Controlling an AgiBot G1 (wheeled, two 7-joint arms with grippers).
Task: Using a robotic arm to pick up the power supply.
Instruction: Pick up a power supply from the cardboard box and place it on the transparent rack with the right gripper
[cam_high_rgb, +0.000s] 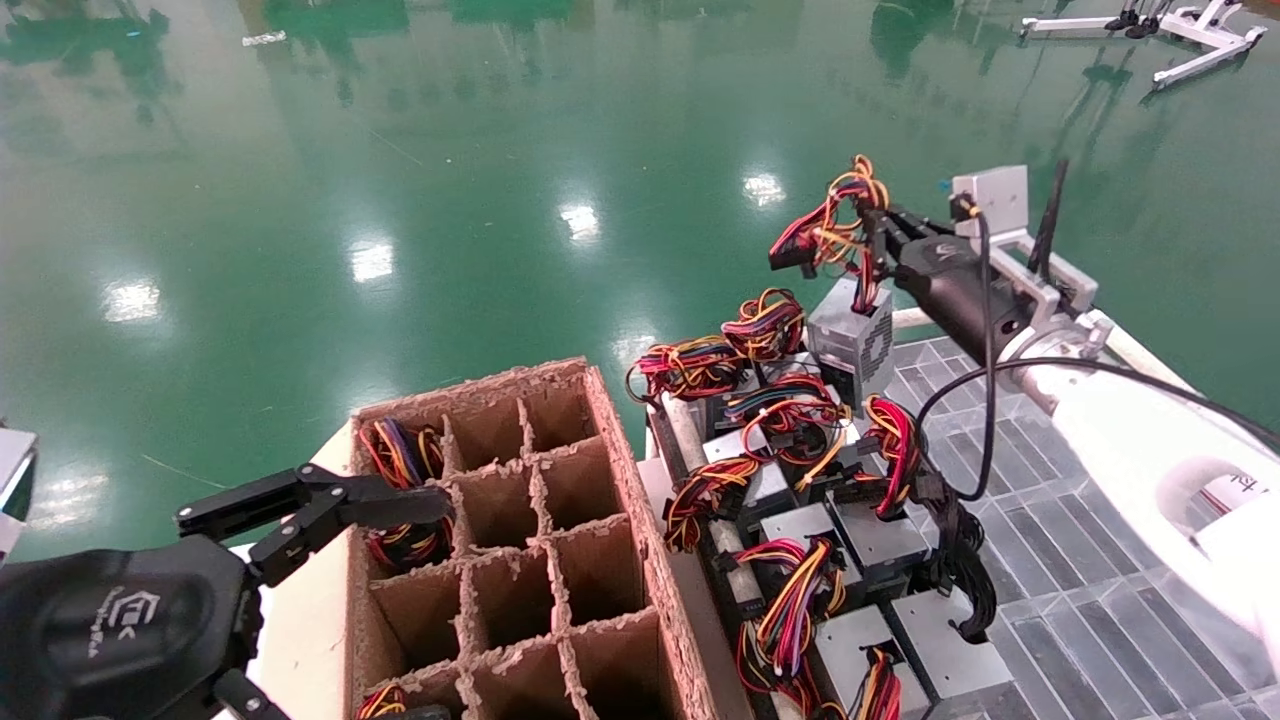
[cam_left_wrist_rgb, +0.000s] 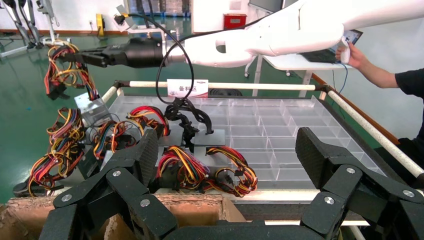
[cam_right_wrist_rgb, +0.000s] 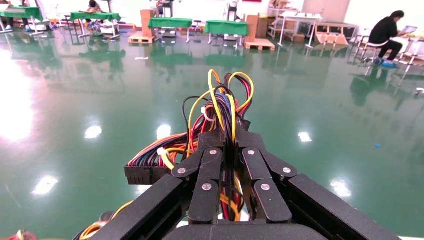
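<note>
With right gripper (cam_high_rgb: 872, 243) clamped on wire bundle (cam_high_rgb: 828, 225) and power supply (cam_high_rgb: 851, 338) dangling, lift slowly to avoid swing; left gripper (cam_high_rgb: 400, 503) parked wide open, near left.

Glossy green floor (cam_high_rgb: 420, 150) mirrors ceiling lights as bright patches. Far end, upper part of right wrist view: tables under green cloths (cam_right_wrist_rgb: 170, 22), wooden pallets (cam_right_wrist_rgb: 257, 44), cardboard boxes (cam_right_wrist_rgb: 261, 25), seated person (cam_right_wrist_rgb: 387, 32) at desk.
</note>
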